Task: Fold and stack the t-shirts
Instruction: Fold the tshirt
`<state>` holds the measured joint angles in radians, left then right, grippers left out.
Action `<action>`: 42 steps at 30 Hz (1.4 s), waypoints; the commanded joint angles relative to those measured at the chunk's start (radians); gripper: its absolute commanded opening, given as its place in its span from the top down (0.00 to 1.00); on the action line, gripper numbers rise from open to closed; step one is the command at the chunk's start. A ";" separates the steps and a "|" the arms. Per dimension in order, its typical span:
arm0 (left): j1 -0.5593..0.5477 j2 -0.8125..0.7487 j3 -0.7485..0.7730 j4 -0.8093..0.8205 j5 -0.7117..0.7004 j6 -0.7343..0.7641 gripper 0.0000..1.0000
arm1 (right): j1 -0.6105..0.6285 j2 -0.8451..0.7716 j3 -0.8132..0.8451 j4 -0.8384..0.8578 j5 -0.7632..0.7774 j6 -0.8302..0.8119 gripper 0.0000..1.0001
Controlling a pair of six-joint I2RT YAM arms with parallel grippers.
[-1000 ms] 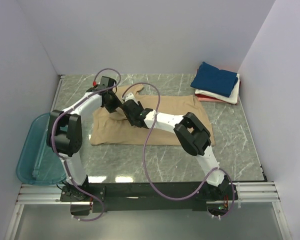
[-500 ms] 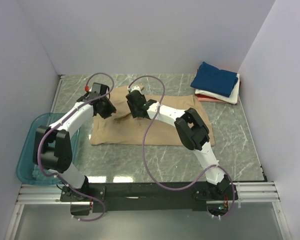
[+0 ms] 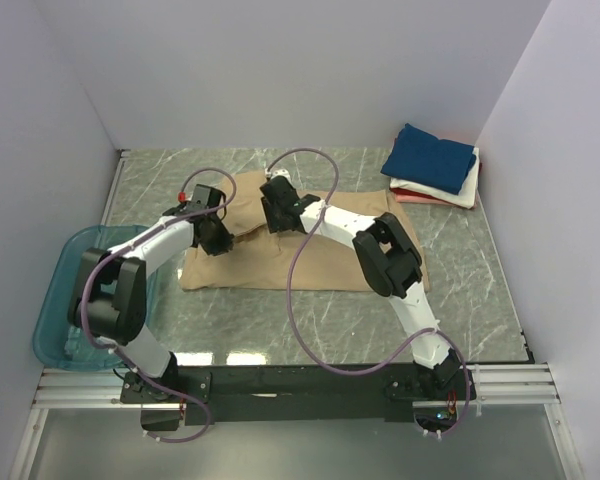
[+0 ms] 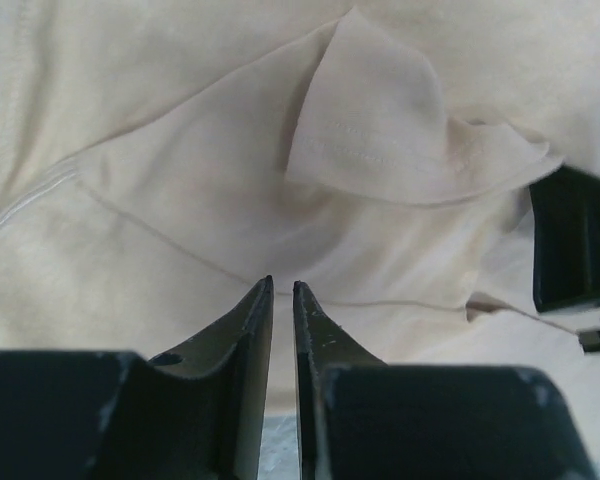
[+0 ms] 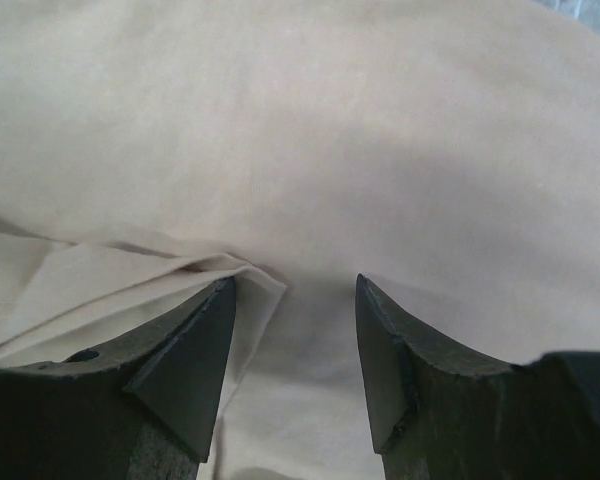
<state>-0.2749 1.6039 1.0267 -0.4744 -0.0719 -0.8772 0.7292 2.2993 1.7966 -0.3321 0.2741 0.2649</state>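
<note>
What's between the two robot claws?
Only the tan shirt: its folded-over sleeve lies between the left gripper and the right gripper. The top and left wrist views show it.

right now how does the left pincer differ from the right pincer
The left pincer has its jaws almost together, with only a thin slit between them. The right pincer has its jaws partly open. The left pincer is near the left edge of the tan t-shirt, while the right pincer is farther back, nearer the shirt's middle. Both point down at that same shirt.
</note>
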 commanded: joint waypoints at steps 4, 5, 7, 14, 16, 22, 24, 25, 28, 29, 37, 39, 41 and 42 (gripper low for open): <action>-0.006 0.164 0.133 0.040 0.014 0.006 0.79 | -0.023 -0.104 -0.065 0.030 -0.030 0.039 0.42; -0.006 0.186 0.154 0.039 0.015 0.010 0.79 | -0.025 -0.116 -0.071 0.031 -0.035 0.042 0.42; -0.006 0.243 0.217 0.023 0.012 0.012 0.79 | -0.037 -0.161 -0.106 0.039 -0.050 0.056 0.42; -0.003 0.373 0.453 -0.047 -0.012 0.026 0.76 | -0.079 -0.331 -0.253 0.082 -0.122 0.100 0.42; -0.003 0.405 0.486 -0.055 -0.019 0.024 0.75 | -0.083 -0.356 -0.278 0.094 -0.139 0.106 0.42; 0.003 0.485 0.596 -0.093 -0.019 0.044 0.70 | -0.093 -0.405 -0.341 0.113 -0.188 0.131 0.42; 0.009 0.460 0.578 -0.067 -0.011 0.052 0.63 | -0.099 -0.408 -0.356 0.125 -0.236 0.143 0.42; 0.014 0.443 0.566 -0.061 -0.009 0.053 0.59 | -0.100 -0.405 -0.358 0.125 -0.252 0.145 0.42; 0.029 0.360 0.503 -0.044 -0.011 0.046 0.49 | -0.109 -0.393 -0.356 0.123 -0.303 0.163 0.42; 0.034 0.332 0.456 -0.038 -0.015 0.044 0.48 | -0.114 -0.394 -0.361 0.126 -0.318 0.177 0.42; 0.045 0.022 0.152 -0.055 -0.132 -0.048 0.47 | -0.154 -0.406 -0.385 0.151 -0.458 0.249 0.42; 0.046 -0.043 0.092 -0.053 -0.157 -0.075 0.47 | -0.143 -0.409 -0.401 0.157 -0.467 0.267 0.42; 0.055 -0.077 0.018 -0.050 -0.169 -0.103 0.48 | -0.128 -0.429 -0.433 0.156 -0.451 0.278 0.43; 0.057 -0.106 -0.005 -0.044 -0.167 -0.109 0.48 | -0.123 -0.442 -0.448 0.150 -0.432 0.286 0.43</action>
<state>-0.2268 1.5433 1.0897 -0.5201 -0.1902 -0.9306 0.5785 1.9240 1.3842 -0.1932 -0.1505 0.5140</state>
